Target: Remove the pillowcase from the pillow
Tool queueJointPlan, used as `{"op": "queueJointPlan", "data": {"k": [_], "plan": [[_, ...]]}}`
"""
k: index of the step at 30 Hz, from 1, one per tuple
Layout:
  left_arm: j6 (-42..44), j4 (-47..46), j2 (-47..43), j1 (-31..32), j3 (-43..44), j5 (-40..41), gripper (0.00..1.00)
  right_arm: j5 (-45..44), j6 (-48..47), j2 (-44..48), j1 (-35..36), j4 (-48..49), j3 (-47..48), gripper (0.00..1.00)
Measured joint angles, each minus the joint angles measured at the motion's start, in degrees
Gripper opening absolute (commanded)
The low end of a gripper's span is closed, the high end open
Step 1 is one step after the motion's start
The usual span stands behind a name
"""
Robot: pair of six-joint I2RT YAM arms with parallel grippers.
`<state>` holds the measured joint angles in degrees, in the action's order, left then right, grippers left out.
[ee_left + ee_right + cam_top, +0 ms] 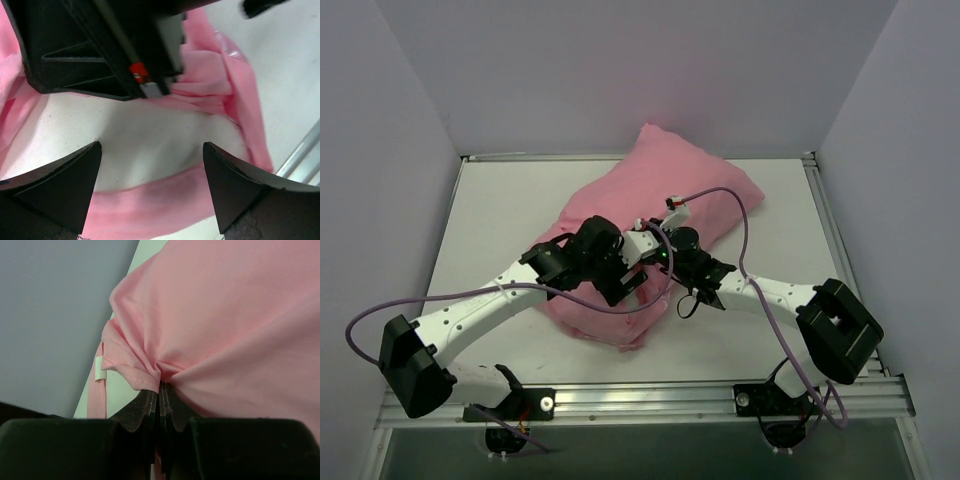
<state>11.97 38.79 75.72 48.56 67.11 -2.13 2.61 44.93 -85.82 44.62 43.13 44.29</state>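
The pink pillowcase (pixel 660 185) lies on the white table (pixel 500 220) with the pillow inside. In the left wrist view the white pillow (pixel 150 135) shows through the open mouth, with the pink hem (pixel 150 210) below it. My left gripper (pixel 151 147) is open, and its jaws straddle the bare pillow just above that hem; in the top view it is at the pillowcase's near end (pixel 623 285). My right gripper (pixel 159 386) is shut on a bunched fold of the pillowcase (pixel 225 315) at its stitched hem. Its black body (pixel 100 45) hangs just above my left gripper.
Grey walls enclose the table on three sides. A metal rail (pixel 650 400) runs along the near edge by the arm bases. Purple cables (pixel 745 225) loop over the pillowcase and beside the left arm. A small white tag (pixel 100 370) hangs at the hem.
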Motion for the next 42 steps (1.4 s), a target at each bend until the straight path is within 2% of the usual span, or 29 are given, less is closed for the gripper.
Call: {"op": "queueJointPlan", "data": {"k": [7,9,11,12,13,15,16,17,18,19,24,27,28,29,30,31,33,37,42], "plan": [[-0.5,-2.6,3.5,-0.8,-0.1,5.0,0.96,0.2,0.5,0.0,-0.1,0.9,-0.4,0.00],[0.0,-4.0,3.7,-0.8,-0.7,6.1,0.95,0.3,0.7,0.0,-0.1,1.4,-0.5,0.00],[1.0,-5.2,4.2,-0.9,-2.0,6.8,0.91,0.3,1.0,0.0,-0.1,1.7,-0.7,0.00],[1.6,-6.0,4.5,-1.0,-2.8,7.1,0.84,0.3,1.1,0.0,-0.1,1.7,-0.7,0.00],[2.3,-7.1,4.7,-1.1,-3.8,7.2,0.68,0.2,1.1,0.0,-0.2,1.3,-0.8,0.00],[4.2,-8.3,4.8,-1.5,-5.3,7.5,0.55,0.2,1.1,0.1,-0.9,0.5,-1.1,0.00],[5.0,-8.8,4.9,-1.9,-5.9,7.5,0.40,0.2,1.0,0.4,-1.4,-0.3,-1.2,0.00],[5.4,-9.0,4.9,-2.4,-6.3,7.3,0.31,0.3,0.8,1.0,-2.1,-1.1,-1.2,0.00],[6.0,-8.9,5.0,-3.0,-6.4,7.1,0.14,0.6,0.6,1.9,-3.0,-1.9,-1.4,0.00],[6.4,-8.9,5.0,-3.8,-6.4,6.4,0.02,0.8,0.4,2.9,-3.9,-2.4,-1.6,0.00],[6.0,-8.0,4.9,-6.0,-5.9,3.3,0.02,2.4,-1.2,7.0,-8.6,-4.5,-1.8,0.00],[3.8,-4.3,4.9,-6.4,-2.3,1.4,0.02,3.0,-3.1,7.1,-9.7,-7.3,-1.0,0.00],[2.8,-2.6,5.0,-6.7,-0.3,0.7,0.02,3.3,-4.0,7.0,-10.1,-9.0,0.0,0.03],[1.7,-0.8,5.4,-6.9,2.0,0.1,0.02,3.5,-4.8,6.6,-10.5,-10.4,1.3,0.13],[0.6,0.9,6.2,-7.2,5.0,-0.5,0.02,3.5,-5.9,6.1,-10.9,-12.3,3.3,0.41],[-0.4,2.0,7.1,-7.4,8.0,-1.0,0.02,3.5,-6.6,5.5,-11.3,-14.3,5.7,0.51],[-2.4,3.4,9.1,-7.8,13.3,-1.8,0.02,3.2,-9.3,4.7,-12.0,-18.3,11.0,0.63],[-5.0,3.9,12.9,-8.1,19.7,-2.9,0.02,1.3,-12.3,5.8,-12.4,-25.5,18.3,0.66],[-7.3,5.3,17.4,-8.9,23.7,-4.9,0.02,0.2,-13.9,16.8,-11.1,-33.1,13.2,0.65]]}}
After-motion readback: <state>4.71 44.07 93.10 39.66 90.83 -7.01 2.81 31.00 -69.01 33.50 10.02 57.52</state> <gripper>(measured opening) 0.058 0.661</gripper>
